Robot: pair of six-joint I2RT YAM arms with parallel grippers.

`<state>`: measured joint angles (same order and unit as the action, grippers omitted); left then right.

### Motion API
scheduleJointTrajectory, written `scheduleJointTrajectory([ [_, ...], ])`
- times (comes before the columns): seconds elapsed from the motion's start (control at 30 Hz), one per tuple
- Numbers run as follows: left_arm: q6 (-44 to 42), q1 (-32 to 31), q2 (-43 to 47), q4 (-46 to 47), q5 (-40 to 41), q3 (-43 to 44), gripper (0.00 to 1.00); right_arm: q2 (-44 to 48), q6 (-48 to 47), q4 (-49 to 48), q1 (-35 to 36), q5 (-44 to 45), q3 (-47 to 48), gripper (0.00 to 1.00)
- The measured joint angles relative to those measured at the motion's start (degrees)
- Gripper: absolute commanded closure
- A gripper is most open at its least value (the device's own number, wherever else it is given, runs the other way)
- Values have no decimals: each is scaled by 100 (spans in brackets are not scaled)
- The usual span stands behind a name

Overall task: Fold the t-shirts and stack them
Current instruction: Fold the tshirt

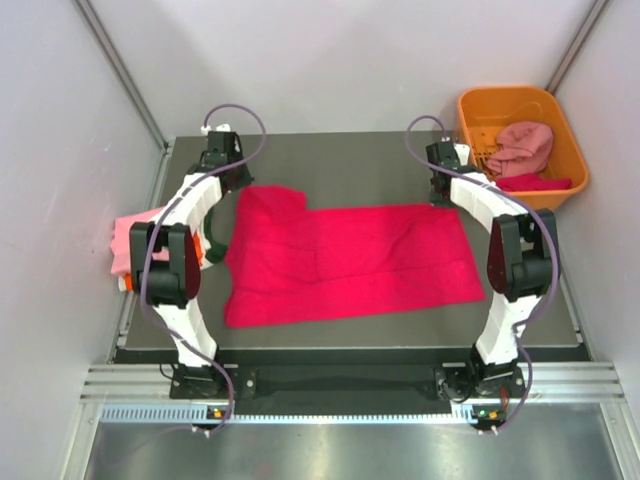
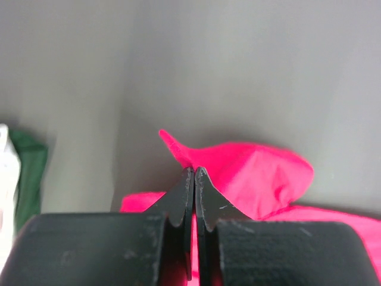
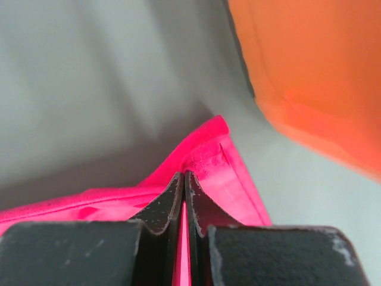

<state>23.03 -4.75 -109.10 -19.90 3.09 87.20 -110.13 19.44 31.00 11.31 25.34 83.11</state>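
Black fingers [image 2: 178,205] of the left gripper [image 2: 194,171] fill the bottom of the left wrist view. The jaws are pressed together, with a strip of the crimson-pink t-shirt [image 2: 256,173] pinched between them and a small peak of cloth standing up just past the tips. At the left edge of that frame lie a fold of dark green cloth [image 2: 30,173] and a sliver of white cloth [image 2: 6,179]. In the right wrist view the right gripper [image 3: 183,174] is likewise clamped tight on a hemmed corner of the same shirt, with pink fabric showing in the slit between its fingers. The orange basket [image 3: 309,71] fills the upper right of that frame, near the corner but apart from it. From the overhead camera, both arm bases sit at the bottom edge. Beyond them the crimson-pink t-shirt lies spread flat across the middle of the dark table [image 1: 380,160], its two upper corners meeting the wrists. A light pink t-shirt [image 1: 125,240] sits at the table's left edge, partly behind the left arm. Farthest off, at the upper right, the basket holds a crumpled dusty pink t-shirt [image 1: 520,148].
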Motion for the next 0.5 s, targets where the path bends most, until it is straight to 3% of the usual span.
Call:
scheduleJointTrajectory([
  [0.5, -79, -354, 1963, 164, 562, -1851, 100, 1266, -17, -199, 0, -358, -1145, 100],
])
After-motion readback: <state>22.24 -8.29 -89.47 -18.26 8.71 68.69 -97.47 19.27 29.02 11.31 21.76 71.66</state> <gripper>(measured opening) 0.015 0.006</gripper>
